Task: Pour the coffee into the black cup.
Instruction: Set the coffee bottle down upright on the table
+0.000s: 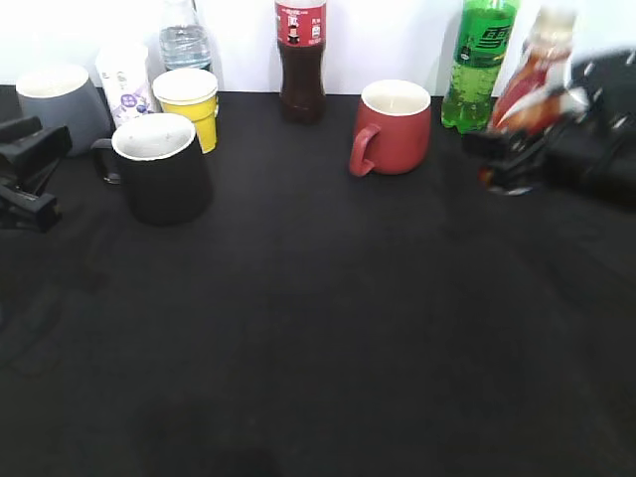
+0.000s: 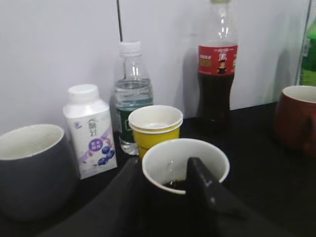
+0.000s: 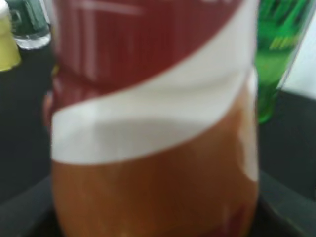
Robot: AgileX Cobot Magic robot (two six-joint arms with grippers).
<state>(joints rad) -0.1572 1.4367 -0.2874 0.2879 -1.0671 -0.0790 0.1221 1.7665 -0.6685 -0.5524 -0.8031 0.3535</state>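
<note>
The coffee bottle (image 1: 534,75), with its orange-red and white wrap, is lifted and tilted at the far right, blurred. My right gripper (image 1: 517,149) is shut on its lower body. The bottle fills the right wrist view (image 3: 153,123) and hides the fingers. The black cup (image 1: 164,179) stands upright at the left, with its handle towards my left gripper (image 1: 35,179). That gripper is open and a little to the cup's left. In the left wrist view the cup (image 2: 168,158) sits just beyond the open fingers (image 2: 165,163), with a little dark liquid at its bottom.
Along the back wall stand a grey mug (image 1: 62,99), a white milk carton (image 1: 124,79), a water bottle (image 1: 185,40), stacked yellow paper cups (image 1: 189,99), a cola bottle (image 1: 300,60), a red mug (image 1: 393,124) and a green bottle (image 1: 480,65).
</note>
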